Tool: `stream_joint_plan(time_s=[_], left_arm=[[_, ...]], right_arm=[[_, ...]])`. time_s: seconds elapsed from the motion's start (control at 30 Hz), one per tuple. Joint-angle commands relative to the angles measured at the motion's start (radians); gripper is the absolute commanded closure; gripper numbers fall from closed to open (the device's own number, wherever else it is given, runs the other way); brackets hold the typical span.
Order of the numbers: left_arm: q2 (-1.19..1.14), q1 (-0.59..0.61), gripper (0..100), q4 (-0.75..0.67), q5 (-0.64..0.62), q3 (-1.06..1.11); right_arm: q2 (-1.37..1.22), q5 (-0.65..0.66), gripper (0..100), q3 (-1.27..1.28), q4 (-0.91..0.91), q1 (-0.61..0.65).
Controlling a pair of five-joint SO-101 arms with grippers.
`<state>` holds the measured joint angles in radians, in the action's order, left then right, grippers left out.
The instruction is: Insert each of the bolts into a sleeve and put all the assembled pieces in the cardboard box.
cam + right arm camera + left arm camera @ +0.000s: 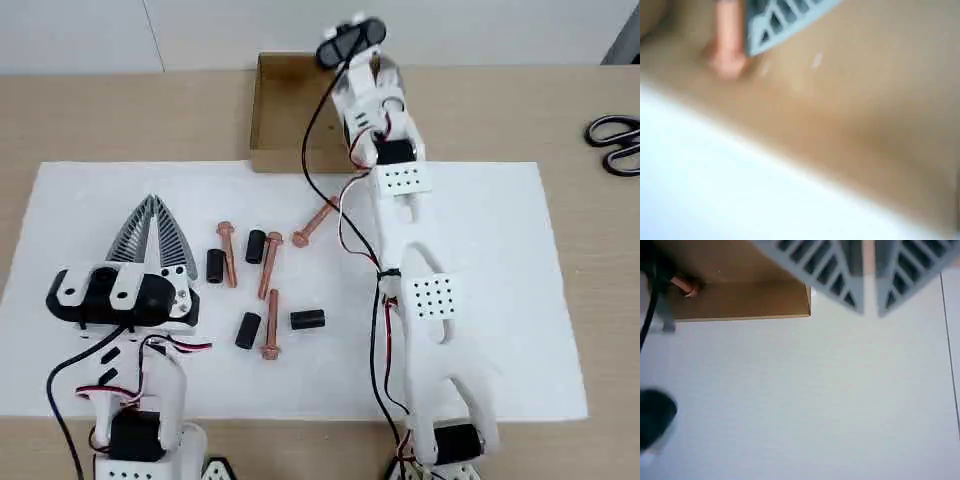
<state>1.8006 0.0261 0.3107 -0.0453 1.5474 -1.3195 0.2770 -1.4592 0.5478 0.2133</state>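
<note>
The copper-coloured bolt (726,35) that matters just now hangs head-down over the inside of the open brown cardboard box (275,158) at the far edge of the work area. The right gripper (737,42) has a grey ribbed finger (780,20) pressed along its shank, so from here it looks clamped on it. I'd guess it is held there to be dropped in, though I can't make out whether a sleeve is on it. The box sits just off the back edge of the white paper sheet (480,300), close enough that this arm reaches it stretched straight out from its base. The rest of the job lies on the sheet in a loose cluster: four bare copper bolts (270,262) and four short black cylindrical sleeves (307,320), mixed together, none yet joined as far as I can see. One bolt lies slanted nearest the box, next to the right arm's wires. The left gripper (150,202) sits low beside that cluster with its grey fingers drawn together at the tips on nothing. It points towards the box side and looks parked clear of the parts. All of this rests on a pale wooden surface (100,110), with a pair of black-handled scissors (615,140) well off on the right.
</note>
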Motion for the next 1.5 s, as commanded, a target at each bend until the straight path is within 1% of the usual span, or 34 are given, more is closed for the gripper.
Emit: stream_joint_plan(time_s=[0.0,0.1,0.23,0.47,0.57,0.77,0.97,1.1,1.3,1.47], left_arm=[[0.012,0.006,99,0.002,-0.008,-0.004],[0.012,0.006,99,0.002,-0.008,-0.004],[0.012,0.006,99,0.002,-0.008,-0.004],[0.012,0.002,99,0.002,-0.008,-0.004],[0.012,0.002,99,0.002,-0.008,-0.004],[0.012,0.003,99,0.002,-0.008,-0.004],[0.012,0.003,99,0.002,-0.008,-0.004],[0.012,0.002,99,0.003,-0.008,-0.004],[0.012,0.000,99,0.054,-0.008,-0.004],[0.012,0.000,99,0.058,-0.008,-0.004]], right_arm=[[0.018,0.000,78.6,-0.232,0.145,0.013],[0.048,0.000,78.6,-0.224,0.386,0.035],[0.185,-0.005,78.6,-0.224,0.677,0.051],[0.351,-0.173,78.6,-0.222,0.974,0.101],[0.430,-0.213,78.6,-0.222,1.124,0.130],[0.496,-0.265,78.6,-0.189,1.155,0.148],[0.664,-0.265,78.6,-0.006,1.156,0.222],[0.846,-0.264,78.6,0.209,1.155,0.280],[1.119,-0.265,78.6,0.660,1.148,0.318],[1.185,-0.269,78.6,0.951,1.145,0.315]])
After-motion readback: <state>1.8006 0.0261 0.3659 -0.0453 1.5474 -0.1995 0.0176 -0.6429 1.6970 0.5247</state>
